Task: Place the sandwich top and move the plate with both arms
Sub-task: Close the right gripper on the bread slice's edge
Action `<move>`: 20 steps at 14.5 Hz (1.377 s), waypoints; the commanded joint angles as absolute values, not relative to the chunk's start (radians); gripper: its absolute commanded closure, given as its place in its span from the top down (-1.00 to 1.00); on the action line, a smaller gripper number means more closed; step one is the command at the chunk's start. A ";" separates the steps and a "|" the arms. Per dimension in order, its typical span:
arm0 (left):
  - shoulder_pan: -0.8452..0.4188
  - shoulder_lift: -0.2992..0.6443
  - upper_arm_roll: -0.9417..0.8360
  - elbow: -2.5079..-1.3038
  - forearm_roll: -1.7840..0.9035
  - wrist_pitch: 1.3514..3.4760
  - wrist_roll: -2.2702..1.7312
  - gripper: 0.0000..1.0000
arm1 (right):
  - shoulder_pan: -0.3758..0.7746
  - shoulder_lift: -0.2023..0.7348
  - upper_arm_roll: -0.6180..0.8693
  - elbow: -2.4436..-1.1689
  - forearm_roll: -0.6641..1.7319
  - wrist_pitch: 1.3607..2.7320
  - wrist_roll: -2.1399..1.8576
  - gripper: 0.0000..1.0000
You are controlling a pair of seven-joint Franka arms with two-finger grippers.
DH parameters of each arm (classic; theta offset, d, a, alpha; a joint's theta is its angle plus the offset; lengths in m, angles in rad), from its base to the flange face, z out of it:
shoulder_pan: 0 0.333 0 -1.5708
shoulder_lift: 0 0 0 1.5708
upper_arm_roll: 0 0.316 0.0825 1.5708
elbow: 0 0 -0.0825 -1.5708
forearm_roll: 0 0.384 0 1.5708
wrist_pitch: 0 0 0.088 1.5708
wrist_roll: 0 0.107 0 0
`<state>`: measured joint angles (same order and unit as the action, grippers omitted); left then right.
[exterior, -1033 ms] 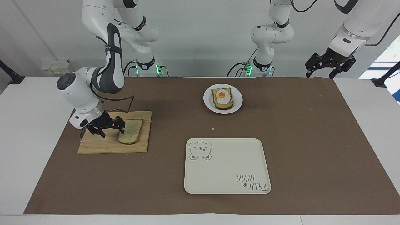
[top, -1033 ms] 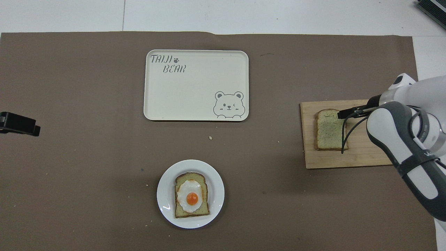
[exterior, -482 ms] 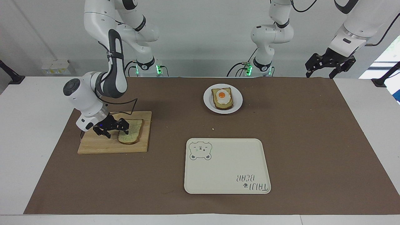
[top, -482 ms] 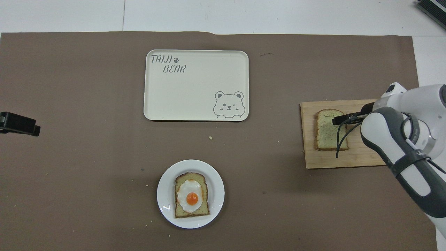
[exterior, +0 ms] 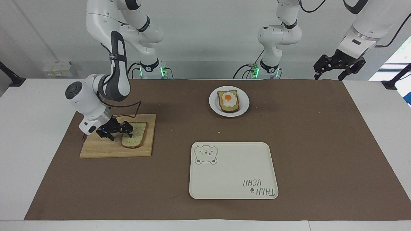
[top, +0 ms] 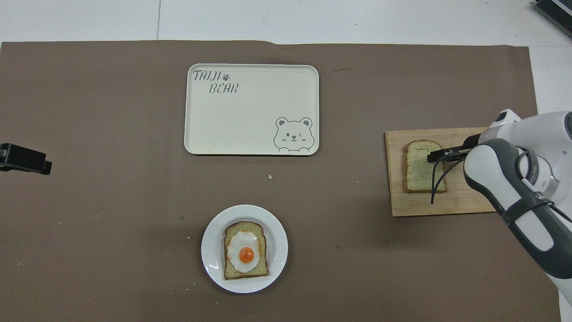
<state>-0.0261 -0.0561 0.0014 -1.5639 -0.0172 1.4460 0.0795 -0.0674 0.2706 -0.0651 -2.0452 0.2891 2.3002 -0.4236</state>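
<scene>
The sandwich top [exterior: 137, 136] is a pale slice with brown crust lying flat on a wooden cutting board [exterior: 102, 150] toward the right arm's end of the table. My right gripper [exterior: 119, 133] is low at the slice's edge that faces the right arm's end, touching it or very close. In the overhead view that gripper [top: 437, 155] pokes over the slice [top: 418, 172]. The small white plate [exterior: 244, 103] sits near the robots and carries a toast with a fried egg [exterior: 228, 101]. My left gripper [exterior: 338, 65] waits open, raised over the table's edge at the left arm's end.
A cream rectangular tray with a bear drawing [exterior: 231, 170] lies farther from the robots than the plate [top: 210, 250]. A brown mat [exterior: 321, 144] covers the table. A few crumbs lie between plate and tray. The cutting board [top: 447, 206] lies partly under the right arm.
My right gripper has dropped lower at the slice's edge. The slice, plate and left arm have not moved.
</scene>
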 commanded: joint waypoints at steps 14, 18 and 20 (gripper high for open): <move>-0.017 -0.071 -0.005 -1.569 -0.003 1.436 0.072 1.00 | -0.074 0.252 -0.055 -2.072 0.322 2.321 -0.419 -1.00; -0.017 -0.071 -0.005 -1.572 -0.003 1.436 0.072 1.00 | -0.078 0.252 -0.055 -2.057 0.321 2.306 -0.428 -1.00; -0.017 -0.071 -0.005 -1.569 -0.003 1.436 0.072 1.00 | -0.075 0.241 -0.055 -2.052 0.321 2.295 -0.430 -1.00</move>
